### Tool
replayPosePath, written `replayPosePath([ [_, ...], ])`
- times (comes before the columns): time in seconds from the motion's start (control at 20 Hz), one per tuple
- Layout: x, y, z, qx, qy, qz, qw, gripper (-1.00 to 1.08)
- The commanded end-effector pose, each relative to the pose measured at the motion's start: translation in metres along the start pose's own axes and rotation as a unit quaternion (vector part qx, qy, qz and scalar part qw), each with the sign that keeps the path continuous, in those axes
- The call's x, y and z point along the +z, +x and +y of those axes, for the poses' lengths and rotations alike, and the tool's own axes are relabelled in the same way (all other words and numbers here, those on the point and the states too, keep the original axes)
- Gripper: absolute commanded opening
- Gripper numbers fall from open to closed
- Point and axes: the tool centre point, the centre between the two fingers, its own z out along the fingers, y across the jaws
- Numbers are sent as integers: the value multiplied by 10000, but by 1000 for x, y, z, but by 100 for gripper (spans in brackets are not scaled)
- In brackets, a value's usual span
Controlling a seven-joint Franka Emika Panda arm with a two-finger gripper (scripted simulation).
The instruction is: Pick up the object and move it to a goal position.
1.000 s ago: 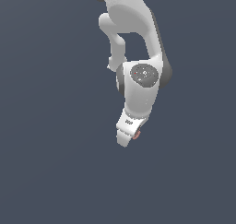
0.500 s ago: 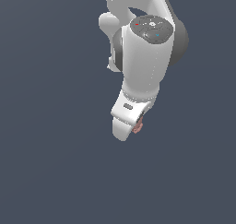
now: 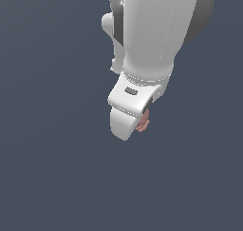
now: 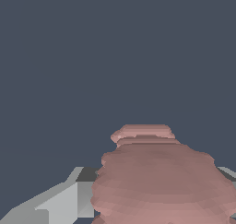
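**Pink chunk held at the gripper tip**

In the exterior view I see the white gripper (image 3: 137,125) pointing down, and the pinkish-red lumpy object (image 3: 142,122) shows just at its tip, on the exterior view's right side. In the wrist view the object (image 4: 159,181) fills the space between the grey fingers (image 4: 62,202), so I judge the fingers are pinching it. Only plain dark grey background surrounds the arm (image 3: 152,35).

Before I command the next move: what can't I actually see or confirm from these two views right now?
- Gripper fingertips: exterior view, hidden behind the white hand housing; jaw state unreadable.
- Pinkish-red chunk: exterior view shows only a sliver beside the housing; its shape is hidden.
- Chunk in the wrist view: fills the near field, cut off by the frame edge, hiding the finger contact.
- Goal position: no marker shows in either view.
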Motion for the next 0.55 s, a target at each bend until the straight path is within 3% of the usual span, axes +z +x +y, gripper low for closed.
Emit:
replayPosePath([
  [0.0, -10, 0, 3, 1, 4, -6, 10000, -100],
  [0.5, -24, 2, 7, 1, 4, -6, 10000, -100],
])
